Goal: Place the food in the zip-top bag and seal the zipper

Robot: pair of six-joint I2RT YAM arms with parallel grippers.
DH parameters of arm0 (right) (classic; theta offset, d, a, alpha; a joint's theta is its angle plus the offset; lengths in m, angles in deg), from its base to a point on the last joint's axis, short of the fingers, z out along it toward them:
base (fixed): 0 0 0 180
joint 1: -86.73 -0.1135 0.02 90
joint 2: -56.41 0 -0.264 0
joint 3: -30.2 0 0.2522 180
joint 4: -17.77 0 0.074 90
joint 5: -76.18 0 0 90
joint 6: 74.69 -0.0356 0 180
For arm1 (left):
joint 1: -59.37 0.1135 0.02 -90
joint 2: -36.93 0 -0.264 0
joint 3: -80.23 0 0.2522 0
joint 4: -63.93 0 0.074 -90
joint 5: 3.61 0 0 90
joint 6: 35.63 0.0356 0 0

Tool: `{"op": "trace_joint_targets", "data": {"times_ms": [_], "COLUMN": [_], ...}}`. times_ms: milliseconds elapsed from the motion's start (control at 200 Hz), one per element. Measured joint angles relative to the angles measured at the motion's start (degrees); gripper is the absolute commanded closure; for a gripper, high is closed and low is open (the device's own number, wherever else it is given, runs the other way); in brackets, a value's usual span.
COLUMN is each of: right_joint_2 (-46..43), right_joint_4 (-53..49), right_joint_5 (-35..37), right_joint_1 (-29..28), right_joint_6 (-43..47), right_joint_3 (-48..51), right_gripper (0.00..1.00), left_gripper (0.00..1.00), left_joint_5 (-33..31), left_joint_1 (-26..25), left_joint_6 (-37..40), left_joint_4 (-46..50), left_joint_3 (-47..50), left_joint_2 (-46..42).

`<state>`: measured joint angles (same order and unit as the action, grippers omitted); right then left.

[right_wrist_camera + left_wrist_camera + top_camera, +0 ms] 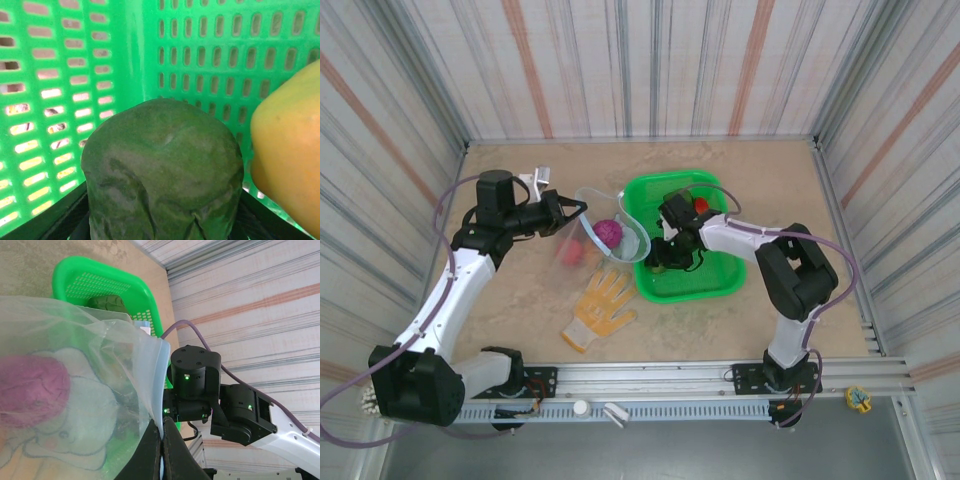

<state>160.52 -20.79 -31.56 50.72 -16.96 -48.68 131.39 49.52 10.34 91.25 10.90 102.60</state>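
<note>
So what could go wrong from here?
The left gripper pinches only the zipper edge of the zip-top bag, so the bag with its purple toy could slip. The dark green toy vegetable fills the span of the right gripper and a yellow toy sits close beside it; the lift may nudge that.

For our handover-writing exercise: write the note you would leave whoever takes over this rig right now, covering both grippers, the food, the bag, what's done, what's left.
Left gripper: shut on the zipper, holding the zip-top bag with its mouth open beside the green basket.
Right gripper: down in the basket, jaws around a dark green food; grip unclear.
Done: purple food in the bag.
Left: dark green food, yellow-orange food beside it and any others into the bag, then seal.
</note>
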Motion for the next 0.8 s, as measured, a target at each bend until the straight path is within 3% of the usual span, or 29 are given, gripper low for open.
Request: {"op": "trace_joint_targets", "data": {"times_ms": [230,511,651,796], "right_joint_2": [-3.39,-19.67,-23.50,-21.42], "right_joint_4": [-1.18,-6.75,-8.24,-8.85], "right_joint_5": [0.17,3.15,2.67,1.31], "right_joint_1": [0.33,3.17,0.74,-3.50], "right_joint_6": [1.27,4.87,7.15,8.96], "right_joint_3": [0.09,-1.90,-8.76,-15.54], "right_gripper": [0.48,0.47,0.48,0.47], "left_gripper": [1.00,1.00,1.00,1.00], "left_joint_5": [0.02,0.44,0.59,0.46], "left_joint_1": [0.00,0.00,-0.09,-0.76], "left_joint_6": [-0.02,-1.29,-2.34,-3.02], "left_joint_4": [-0.07,-0.68,-2.08,-2.73], "left_joint_3": [0.00,0.24,0.72,0.74], "left_joint_2": [0.00,0.00,0.00,0.22]}}
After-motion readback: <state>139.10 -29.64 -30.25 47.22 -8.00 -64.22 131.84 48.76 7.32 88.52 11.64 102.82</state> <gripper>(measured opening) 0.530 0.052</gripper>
